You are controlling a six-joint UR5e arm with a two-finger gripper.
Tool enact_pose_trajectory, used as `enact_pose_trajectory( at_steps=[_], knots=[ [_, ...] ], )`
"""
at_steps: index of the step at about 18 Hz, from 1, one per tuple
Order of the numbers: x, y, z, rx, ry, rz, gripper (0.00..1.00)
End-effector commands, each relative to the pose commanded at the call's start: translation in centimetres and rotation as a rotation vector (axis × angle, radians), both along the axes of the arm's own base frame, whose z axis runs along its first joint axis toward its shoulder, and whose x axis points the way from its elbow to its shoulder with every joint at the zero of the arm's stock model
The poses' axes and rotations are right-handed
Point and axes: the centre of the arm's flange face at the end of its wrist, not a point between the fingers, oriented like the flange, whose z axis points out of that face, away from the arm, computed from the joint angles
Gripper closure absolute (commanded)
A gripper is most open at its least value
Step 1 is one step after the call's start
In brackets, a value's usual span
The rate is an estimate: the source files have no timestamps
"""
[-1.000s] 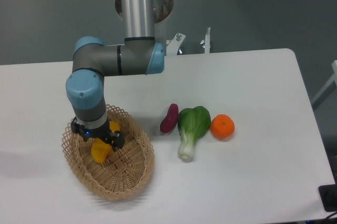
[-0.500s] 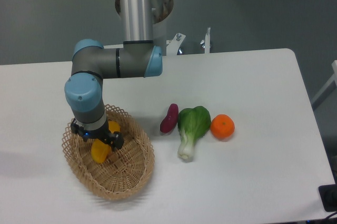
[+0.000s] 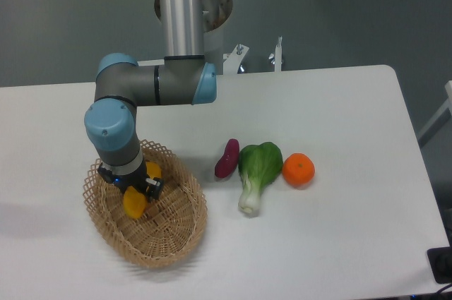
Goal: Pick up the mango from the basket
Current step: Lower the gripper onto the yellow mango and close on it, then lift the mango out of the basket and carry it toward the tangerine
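The mango (image 3: pixel 134 201), yellow-orange and oblong, lies in the tan wicker basket (image 3: pixel 173 233) at the table's front left. My gripper (image 3: pixel 132 186) is down inside the basket, straddling the mango's middle, with a yellow end showing on each side of it. The fingers are mostly hidden by the wrist, so I cannot tell whether they are closed on the fruit. The mango still looks low in the basket.
A purple sweet potato (image 3: pixel 227 158), a green bok choy (image 3: pixel 257 173) and a round orange (image 3: pixel 298 169) lie in a row right of the basket. The arm's base column (image 3: pixel 182 10) stands at the back edge of the white table (image 3: pixel 339 116).
The arm has come down slightly and the gripper has turned a little over the mango. The mango and the basket have stayed where they were.
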Motion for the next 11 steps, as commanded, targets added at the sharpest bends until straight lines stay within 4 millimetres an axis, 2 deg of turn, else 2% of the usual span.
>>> enact_pose_trajectory(
  at_steps=[2, 6, 7, 9, 11],
  knots=[
    [0.0, 0.0, 0.0, 0.000, 0.000, -0.003, 0.52],
    [-0.4, 0.4, 1.5, 0.026, 0.013, -0.006, 0.52],
    [-0.8, 0.8, 2.3, 0.041, 0.021, -0.005, 0.52],
    [-1.8, 1.5, 5.4, 0.092, 0.050, -0.020, 0.52],
    [-4.3, 1.3, 7.9, 0.122, 0.071, 0.000, 0.52]
  ],
)
